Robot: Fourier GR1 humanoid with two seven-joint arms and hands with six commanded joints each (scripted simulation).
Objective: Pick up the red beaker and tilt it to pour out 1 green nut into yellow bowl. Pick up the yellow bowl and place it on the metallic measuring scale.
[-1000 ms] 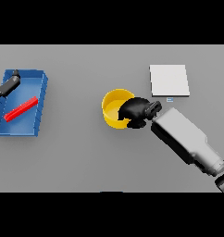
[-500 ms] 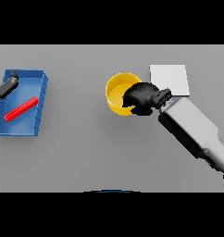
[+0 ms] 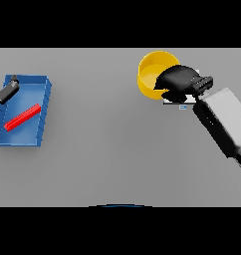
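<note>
Fingers (image 3: 168, 85) of right hand (image 3: 180, 79) curled on yellow bowl's (image 3: 151, 74) rim, over mostly hidden metallic scale (image 3: 178, 103). Keep level, lower centred, then release.

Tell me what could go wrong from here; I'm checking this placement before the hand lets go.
The right hand grips the yellow bowl only at its rim, so it might tip or slip. The measuring scale is almost wholly hidden under hand and arm, and the bowl looks offset toward its left edge; released here, it could land partly off the scale.
</note>
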